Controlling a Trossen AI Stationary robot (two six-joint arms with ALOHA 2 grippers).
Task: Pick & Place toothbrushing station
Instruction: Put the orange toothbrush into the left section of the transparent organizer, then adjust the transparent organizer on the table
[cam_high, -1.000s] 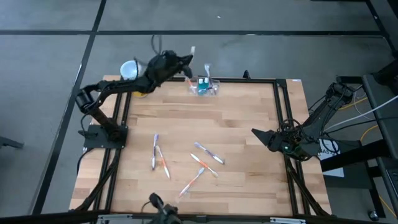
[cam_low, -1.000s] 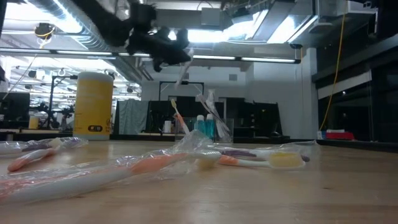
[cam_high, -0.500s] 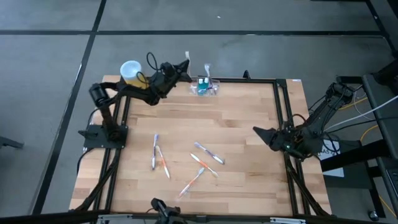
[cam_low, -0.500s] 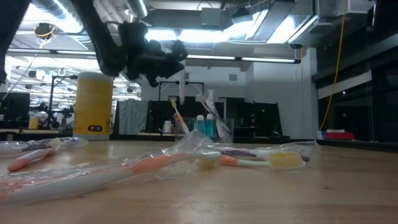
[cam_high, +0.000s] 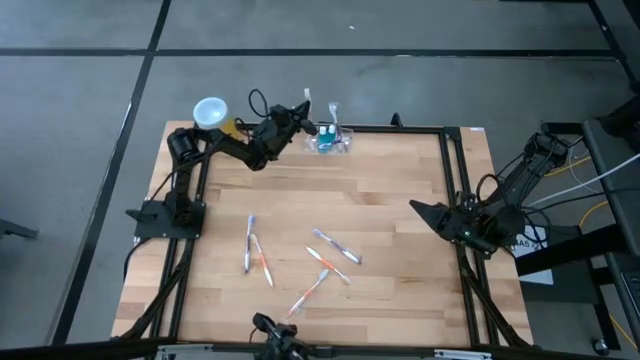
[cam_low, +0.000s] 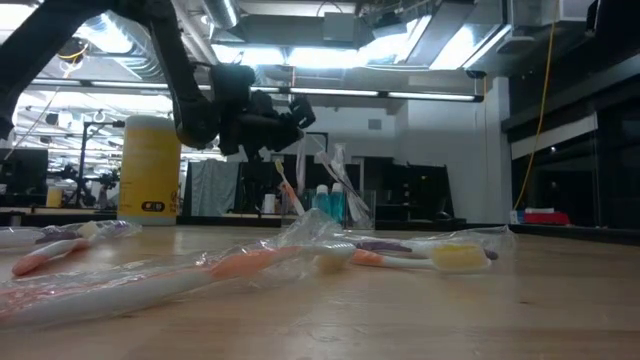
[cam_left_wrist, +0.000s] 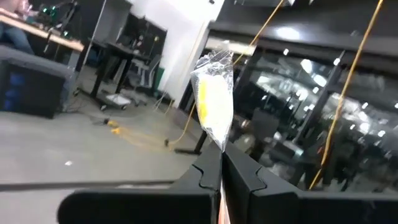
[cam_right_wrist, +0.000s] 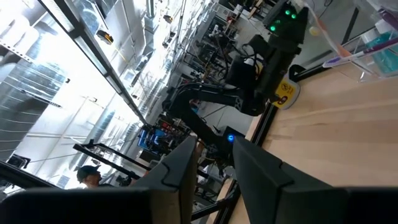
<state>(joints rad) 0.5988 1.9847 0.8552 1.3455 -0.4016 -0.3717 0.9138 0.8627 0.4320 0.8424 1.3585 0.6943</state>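
The toothbrushing station (cam_high: 331, 141) is sitting at the far edge of the table (cam_high: 400, 240), near the middle of that edge, already carrying upright brushes and a blue-green item. The left gripper (cam_high: 303, 118) is hanging just beside it, on the side toward the yellow canister (cam_high: 211, 113), with its jaws clenched on a wrapped toothbrush (cam_left_wrist: 213, 106) whose yellow head is standing up out of the closed fingers in the left wrist view.

Change noted: over the last second the left arm has been lowering and swinging in toward the station; in the low view the gripper (cam_low: 290, 118) is now sitting lower and closer to the holder (cam_low: 335, 205) than it was. The brush is still not inside the holder.

Judgement: the arm appears to be lining the brush up for insertion, so this placement is close but not complete. The clear holder is light and could be nudged by a misaligned brush.

Five or so wrapped toothbrushes (cam_high: 333, 246) are lying loose in the middle of the table, so much of the task is remaining. The right gripper (cam_high: 415, 210) is waiting near the right edge, jaws released and holding nothing.
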